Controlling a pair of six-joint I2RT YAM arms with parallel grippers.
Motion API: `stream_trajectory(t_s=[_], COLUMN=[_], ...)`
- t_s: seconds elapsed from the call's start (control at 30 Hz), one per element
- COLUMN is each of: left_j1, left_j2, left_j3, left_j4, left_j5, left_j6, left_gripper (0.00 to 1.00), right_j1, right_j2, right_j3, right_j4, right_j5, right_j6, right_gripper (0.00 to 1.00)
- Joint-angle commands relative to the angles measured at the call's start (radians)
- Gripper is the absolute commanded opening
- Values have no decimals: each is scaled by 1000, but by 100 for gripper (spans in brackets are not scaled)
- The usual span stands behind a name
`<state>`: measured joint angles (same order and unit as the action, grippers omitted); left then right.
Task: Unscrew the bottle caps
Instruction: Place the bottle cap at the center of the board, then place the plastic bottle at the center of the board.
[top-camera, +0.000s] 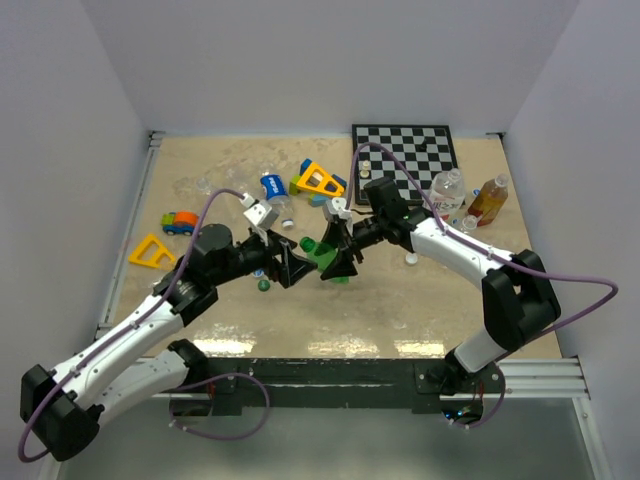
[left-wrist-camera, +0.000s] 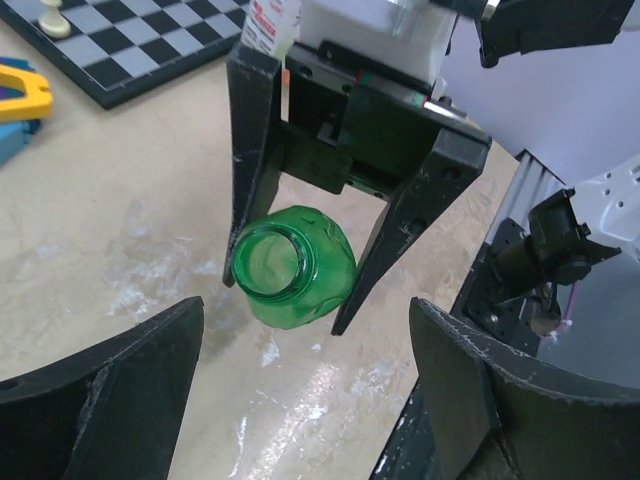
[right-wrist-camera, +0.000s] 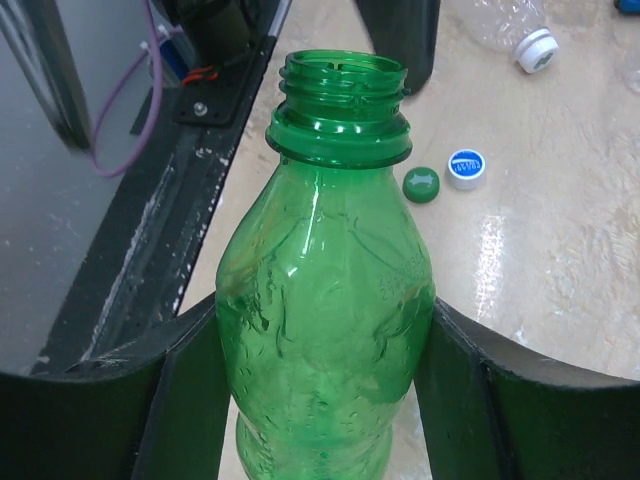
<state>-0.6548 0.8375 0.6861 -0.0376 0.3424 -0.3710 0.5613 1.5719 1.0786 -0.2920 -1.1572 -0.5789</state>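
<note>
Green, uncapped: one bottle (right-wrist-camera: 325, 330) clamped in right gripper (left-wrist-camera: 287, 300); left gripper (left-wrist-camera: 300, 400) spread wide, empty. Three loose caps: green cap (right-wrist-camera: 421, 184), blue cap (right-wrist-camera: 465, 168), white cap. Bare tabletop (top-camera: 330, 320) toward near edge.

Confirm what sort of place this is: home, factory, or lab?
Most likely a robot lab test cell, not a home: plain white walls box in the tabletop, both arms are bolted to a metal rail, and the props are mixed practice clutter: a chessboard, toy blocks, a green bottle.

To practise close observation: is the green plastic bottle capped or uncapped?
Uncapped: the green plastic bottle shows a bare, open threaded mouth.
</note>
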Motion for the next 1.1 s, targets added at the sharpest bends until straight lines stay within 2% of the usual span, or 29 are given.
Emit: stream_trajectory(t_s=[0.0,0.07,0.2,0.37,0.6,0.77,0.8,0.87,1.0,1.03,1.07], left_j1=[6,6,4,6,6,6,6,6,4,6,4], left_j2=[38,61,98,92,101,127,130,133,137,134,126], left_j3=[-19,-16,3,0,-10,-10,-10,-8,13,19,24], left_j4=[172,183,183,177,235,257,255,254,203,184,162], left_j5=[118,122,110,40,4,7,9,10,17,6,-14], left_j6=[-46,-51,-63,-83,-141,-155,-155,-155,-126,-117,-102], left_gripper=[86,82,67,61,62,60,56,34,9,0,0], right_j1=[-1,-1,-1,-1,-1,-1,-1,-1,-1,-1,-1], right_j2=[-9,-7,0,5,10,8,8,8,8,10,10], right_j3=[-6,-6,-5,-3,0,3,3,3,6,7,9], right_j4=[91,93,86,73,59,51,50,47,42,40,37], right_j5=[-59,-59,-58,-61,-64,-65,-65,-64,-65,-65,-64], right_j6=[106,106,96,80,65,56,53,53,50,48,44], right_gripper=[0,0,0,0,0,0,0,0,3,6,16])
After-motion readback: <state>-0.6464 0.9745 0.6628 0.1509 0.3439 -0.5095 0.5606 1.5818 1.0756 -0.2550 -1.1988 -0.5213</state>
